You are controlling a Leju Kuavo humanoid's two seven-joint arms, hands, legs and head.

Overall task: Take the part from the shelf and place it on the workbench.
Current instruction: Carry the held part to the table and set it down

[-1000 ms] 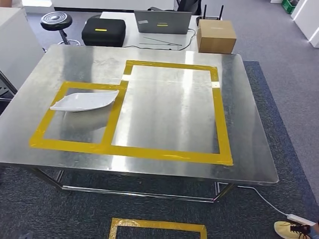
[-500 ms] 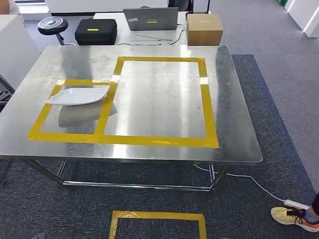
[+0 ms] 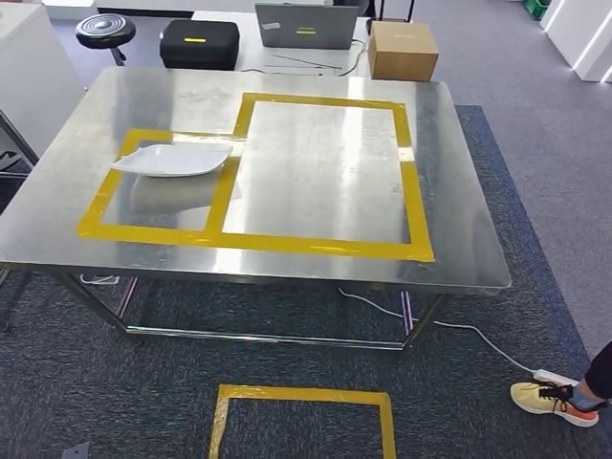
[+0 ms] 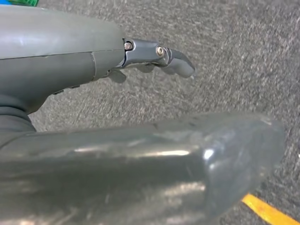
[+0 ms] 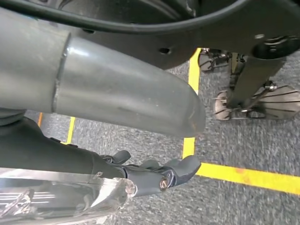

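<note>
The part, a white curved shell, lies on the steel workbench inside the smaller yellow-taped rectangle on its left side. No hand is near it. My left hand hangs over grey carpet, its fingers stretched out and apart from the thumb, holding nothing. My right hand also hangs above the carpet with its fingers nearly straight and the thumb well apart. A glossy pale surface runs along its fingers; I cannot tell what that is.
A yellow tape rectangle marks the carpet in front of the workbench. A person's yellow shoe and a white power strip are at the right. Behind the bench stand a black case, a laptop, a cardboard box and a stool.
The whole picture has shifted, so the camera moved: the bench now sits higher and farther off, with more floor showing. The part stays in its taped rectangle.
</note>
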